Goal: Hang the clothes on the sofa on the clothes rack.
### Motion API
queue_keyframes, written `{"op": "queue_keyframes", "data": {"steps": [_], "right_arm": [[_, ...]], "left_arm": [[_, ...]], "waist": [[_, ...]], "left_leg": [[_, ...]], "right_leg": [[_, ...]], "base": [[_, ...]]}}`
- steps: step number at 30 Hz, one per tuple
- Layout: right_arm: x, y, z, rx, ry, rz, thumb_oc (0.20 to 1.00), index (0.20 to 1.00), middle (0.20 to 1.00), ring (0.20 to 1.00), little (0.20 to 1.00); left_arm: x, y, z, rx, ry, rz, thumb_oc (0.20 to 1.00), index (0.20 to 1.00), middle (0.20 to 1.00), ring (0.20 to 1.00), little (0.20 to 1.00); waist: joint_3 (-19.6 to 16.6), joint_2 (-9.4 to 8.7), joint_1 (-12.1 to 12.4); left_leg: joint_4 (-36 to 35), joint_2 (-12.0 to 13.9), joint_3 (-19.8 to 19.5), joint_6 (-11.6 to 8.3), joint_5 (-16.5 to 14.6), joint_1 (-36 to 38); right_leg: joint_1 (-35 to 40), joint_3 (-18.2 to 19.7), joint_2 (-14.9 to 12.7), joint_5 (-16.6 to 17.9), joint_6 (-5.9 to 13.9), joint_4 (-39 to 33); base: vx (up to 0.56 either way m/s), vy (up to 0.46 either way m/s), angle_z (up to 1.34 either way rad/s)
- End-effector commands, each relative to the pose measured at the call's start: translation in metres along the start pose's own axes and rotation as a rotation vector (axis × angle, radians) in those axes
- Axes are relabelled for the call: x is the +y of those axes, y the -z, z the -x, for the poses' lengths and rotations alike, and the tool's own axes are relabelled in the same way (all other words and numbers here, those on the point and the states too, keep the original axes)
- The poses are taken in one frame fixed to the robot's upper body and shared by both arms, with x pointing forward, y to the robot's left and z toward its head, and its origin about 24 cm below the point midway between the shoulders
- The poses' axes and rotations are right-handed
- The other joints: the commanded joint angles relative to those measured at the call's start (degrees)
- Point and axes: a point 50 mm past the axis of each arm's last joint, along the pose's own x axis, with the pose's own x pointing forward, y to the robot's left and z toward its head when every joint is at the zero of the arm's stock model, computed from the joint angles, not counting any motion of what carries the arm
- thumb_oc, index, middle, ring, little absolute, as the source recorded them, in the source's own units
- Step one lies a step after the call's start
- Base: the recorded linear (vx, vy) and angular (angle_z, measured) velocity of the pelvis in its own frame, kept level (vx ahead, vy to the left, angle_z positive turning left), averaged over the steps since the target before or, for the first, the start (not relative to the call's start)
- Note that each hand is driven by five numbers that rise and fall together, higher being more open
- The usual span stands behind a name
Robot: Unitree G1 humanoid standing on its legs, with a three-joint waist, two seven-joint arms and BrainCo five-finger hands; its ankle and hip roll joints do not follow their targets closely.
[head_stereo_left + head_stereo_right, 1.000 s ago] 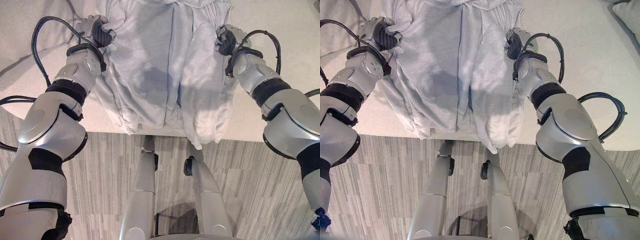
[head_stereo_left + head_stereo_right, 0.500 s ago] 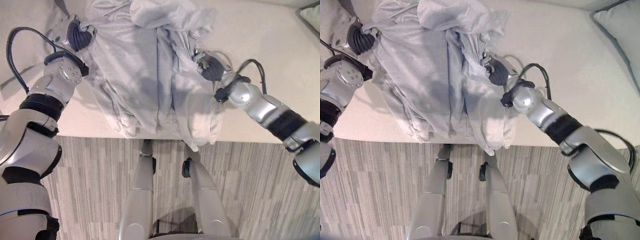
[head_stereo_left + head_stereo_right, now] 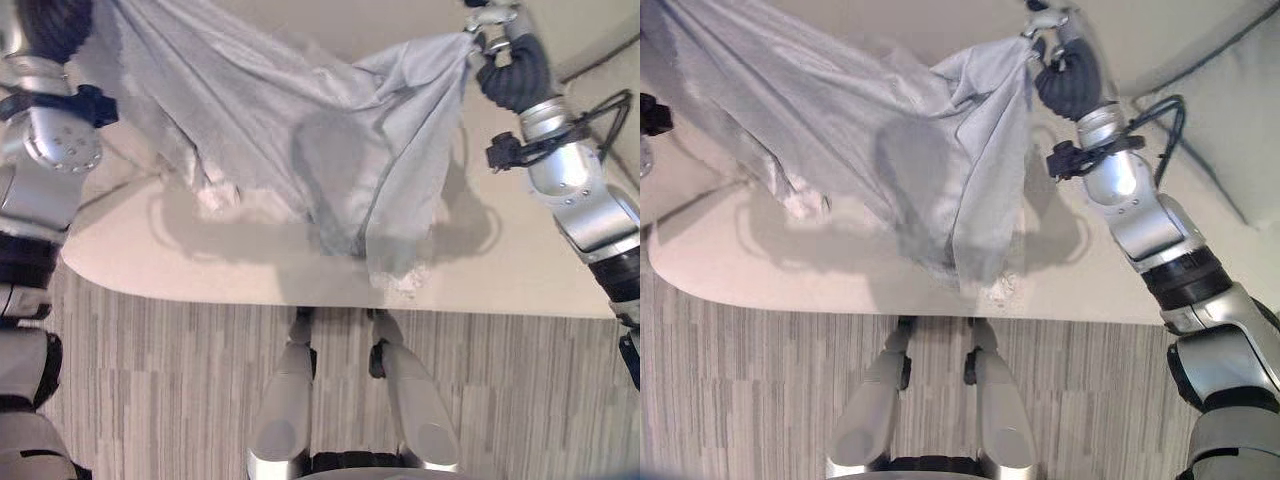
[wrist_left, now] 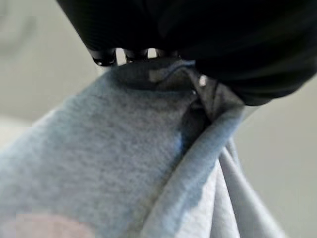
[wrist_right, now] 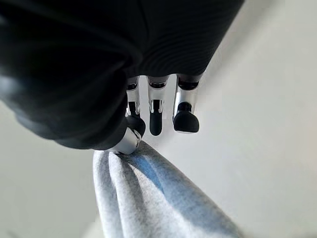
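— Where is the grey garment (image 3: 300, 150) right now?

— It is up off the sofa (image 3: 500, 270), stretched between the two hands. The right hand (image 3: 505, 70) has one corner and the left hand (image 3: 45, 25) has the opposite edge, so the cloth sags in a wide curve below the fingers. Its lowest folds hang down to the sofa seat near the front edge; I cannot tell whether they touch it.

— Are the fingers actually closed on it?

— On the right, yes. From the right wrist camera, the cloth (image 5: 148, 198) gathers to a point that is pinched at the thumb, right under the dark cover, while the other fingers (image 5: 185, 119) curl down just beside it with their tips free. On the left, the wrist camera shows the fabric (image 4: 124, 163) bunched tight against the fingertips (image 4: 106, 59) and pulled in under the dark cover, so that hand is clamped on it too.

— Anything else nearby?

— Striped wood-look floor (image 3: 150, 390) runs in front of the sofa, well below the fingers.
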Motion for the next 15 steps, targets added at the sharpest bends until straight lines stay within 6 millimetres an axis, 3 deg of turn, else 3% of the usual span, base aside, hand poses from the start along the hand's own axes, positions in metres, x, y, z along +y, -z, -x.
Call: {"op": "queue_keyframes", "data": {"steps": [1,2,4,9,15], "right_arm": [[-0.004,0.004,0.019,-0.033,-0.012,0.07,0.2,0.2,0.2,0.2,0.2],[-0.003,0.004,0.019,-0.033,-0.014,0.07,0.2,0.2,0.2,0.2,0.2],[-0.011,0.007,0.026,-0.019,-0.015,0.099,0.2,0.2,0.2,0.2,0.2],[-0.022,0.015,0.035,0.021,0.01,0.111,0.2,0.2,0.2,0.2,0.2],[-0.041,0.014,0.028,0.018,0.069,0.155,0.2,0.2,0.2,0.2,0.2]], "left_arm": [[-0.001,0.011,0.02,0.011,-0.037,-0.033,0.2,0.2,0.2,0.2,0.2],[-0.001,0.012,0.021,0.012,-0.037,-0.034,0.2,0.2,0.2,0.2,0.2],[0.007,0.019,0.031,0.022,-0.025,-0.062,0.2,0.2,0.2,0.2,0.2],[0.021,0.032,0.047,0.064,-0.013,-0.101,0.2,0.2,0.2,0.2,0.2],[0.029,0.035,0.049,0.078,-0.038,-0.118,0.2,0.2,0.2,0.2,0.2]], "waist": [[-13.21,3.01,2.3],[-13.22,3.05,2.18],[-17.25,2.86,3.2],[-22.63,2.73,5.06],[-24.8,2.74,6.9]], "left_leg": [[-3.23,0.63,3.59,-0.44,-0.24,2.05],[-3.28,0.61,3.56,-0.43,-0.17,2.07],[-4.02,1.29,2.88,-0.83,-0.15,5.01],[-5.26,2.52,0.42,-2.3,1.14,8.34],[-5.66,2.43,-2.39,-4.85,5.1,5.81]], "right_leg": [[5.06,-1.04,-3.79,-9.8,7.43,5.01],[5.1,-1.08,-3.81,-9.76,7.44,4.96],[8.74,-2.45,-3.26,-11.29,7.14,4.62],[14.93,-5.11,-1.69,-13.83,6.06,3.41],[18.61,-9.12,-0.14,-15.46,4.75,0.77]], "base": [[0.06,-0.091,0.28],[0.06,-0.16,0.3],[0.03,-0.191,0.22],[0.02,-0.163,0.31],[-0.11,-0.12,0.49]]}}
